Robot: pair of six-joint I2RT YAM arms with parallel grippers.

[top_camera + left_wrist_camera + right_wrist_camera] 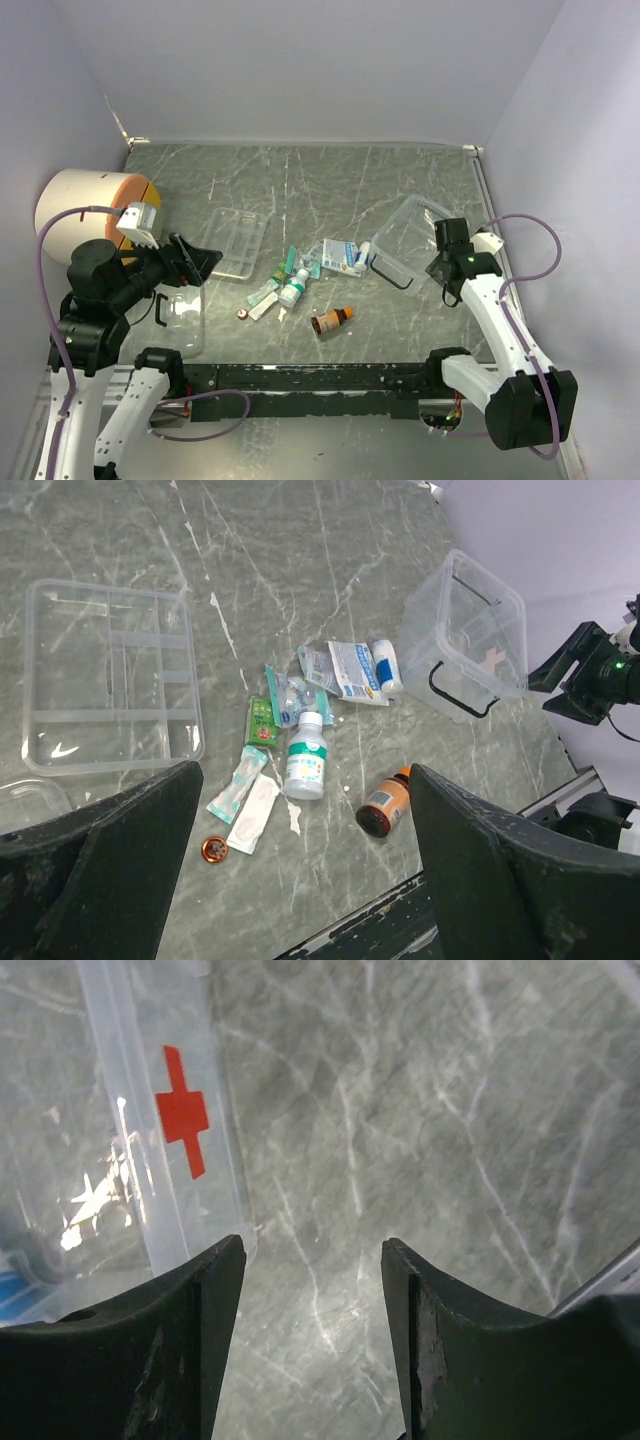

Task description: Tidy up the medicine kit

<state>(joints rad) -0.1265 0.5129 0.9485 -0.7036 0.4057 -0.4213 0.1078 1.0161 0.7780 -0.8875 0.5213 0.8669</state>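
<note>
where the overhead view looks down on both arms, the left gripper (200,262) hangs over the grey marbled table (350,180), its jaws spread wide and empty. just ahead of those jaws lies the clear divided tray (237,243). past the tray is a loose scatter: a white bottle (292,290), an amber bottle (330,320) and a blue-and-white packet (340,255). the medicine kit case (410,240) stands tilted beyond the scatter, with the right gripper (438,268) right at its far side. only this view shows the white-and-orange cylinder (90,205) behind the left arm.

in the left wrist view, the left gripper (305,810) frames the scatter between its two wide-apart fingers. the white bottle (306,760) lies midway between the tips and the amber bottle (385,805) just inside one finger. the divided tray (110,675) lies off to the other side. the medicine kit case (465,630) sits further ahead, its black handle showing. this view also picks out a green packet (262,722) and a small round cap (214,850).

in the right wrist view, the right gripper (315,1250) has its jaws apart, with only bare table between them. the medicine kit case (130,1190) shows as a clear wall just outside one fingertip. its red cross is clear only here.
</note>
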